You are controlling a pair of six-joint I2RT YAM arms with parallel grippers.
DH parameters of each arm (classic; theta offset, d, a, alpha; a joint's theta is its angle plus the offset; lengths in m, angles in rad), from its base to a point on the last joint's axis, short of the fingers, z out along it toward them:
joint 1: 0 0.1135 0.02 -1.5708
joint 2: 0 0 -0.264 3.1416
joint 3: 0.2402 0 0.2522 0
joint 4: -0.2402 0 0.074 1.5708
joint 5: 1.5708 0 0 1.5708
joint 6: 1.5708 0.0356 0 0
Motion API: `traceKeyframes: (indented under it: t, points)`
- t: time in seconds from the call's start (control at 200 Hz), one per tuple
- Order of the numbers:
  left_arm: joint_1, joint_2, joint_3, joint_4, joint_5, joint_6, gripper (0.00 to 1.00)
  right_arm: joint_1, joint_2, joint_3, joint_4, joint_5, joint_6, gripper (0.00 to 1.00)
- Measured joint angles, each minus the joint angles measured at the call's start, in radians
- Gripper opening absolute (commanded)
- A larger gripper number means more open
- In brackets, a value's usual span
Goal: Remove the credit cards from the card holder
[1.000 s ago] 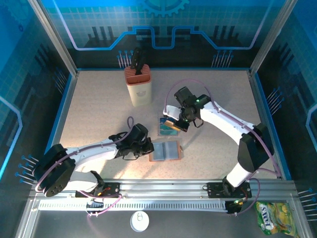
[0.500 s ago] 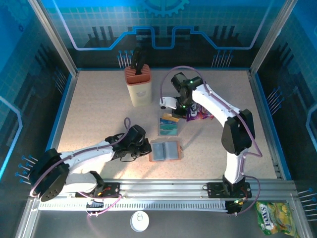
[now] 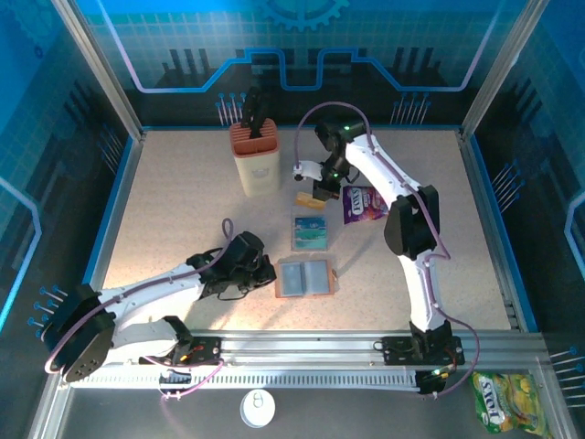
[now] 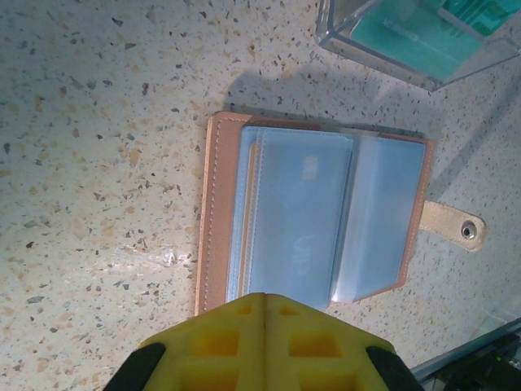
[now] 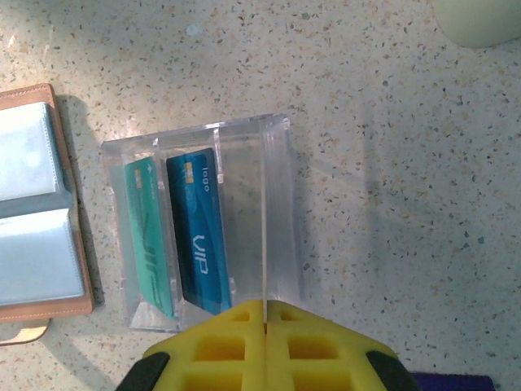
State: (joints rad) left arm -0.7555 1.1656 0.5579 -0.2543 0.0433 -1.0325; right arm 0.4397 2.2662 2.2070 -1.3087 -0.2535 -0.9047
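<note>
The top view took in the whole table. The open card holder lay near the middle, the clear plastic box just beyond it, a purple snack packet further right and a knife block toward the far left. The left wrist view added what that height blurred: grey-blue sleeves inside the brown cover and a strap with a snap sticking out from one edge. The right wrist view showed a teal card and a blue card standing in the box's slots, with the holder close by but apart from the box. Broad speckled tabletop stretched on the left between the knife block and the left arm, and on the right past the holder to the blue side rail. The left gripper sat just beside the holder's left edge, its yellow pads pressed together on nothing; I could not tell whether it touched the leather. The right gripper hung beyond the box, beside the packet. It was clenched on a tan-orange card, which its wrist camera caught only as a thin edge-on line running out from the pads' seam.
</note>
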Motion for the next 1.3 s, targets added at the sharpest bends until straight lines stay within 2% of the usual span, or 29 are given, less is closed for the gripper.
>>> traceKeyframes:
  t: [0.135,0.315,0.48,0.69,0.901,1.301]
  points:
    - [0.003,-0.003,0.0,-0.004,-0.003,-0.009,0.05,-0.002,0.04,0.032,-0.019,-0.013,-0.006,0.01]
    - [0.013,-0.003,0.0,-0.006,-0.003,-0.009,0.05,-0.002,0.079,0.044,-0.034,-0.026,-0.006,0.07]
    - [0.021,-0.007,0.0,-0.011,-0.003,-0.009,0.06,-0.002,0.094,0.044,-0.045,-0.026,-0.005,0.18]
    - [0.033,-0.008,0.0,-0.011,-0.003,-0.008,0.06,-0.002,0.094,0.045,-0.036,-0.006,0.003,0.19]
    - [0.034,-0.008,0.0,-0.011,-0.003,-0.008,0.06,-0.002,0.074,0.032,0.04,0.026,0.045,0.26]
    - [0.042,0.002,0.0,-0.01,-0.003,-0.006,0.06,0.001,0.01,-0.079,0.254,0.018,0.164,0.3]
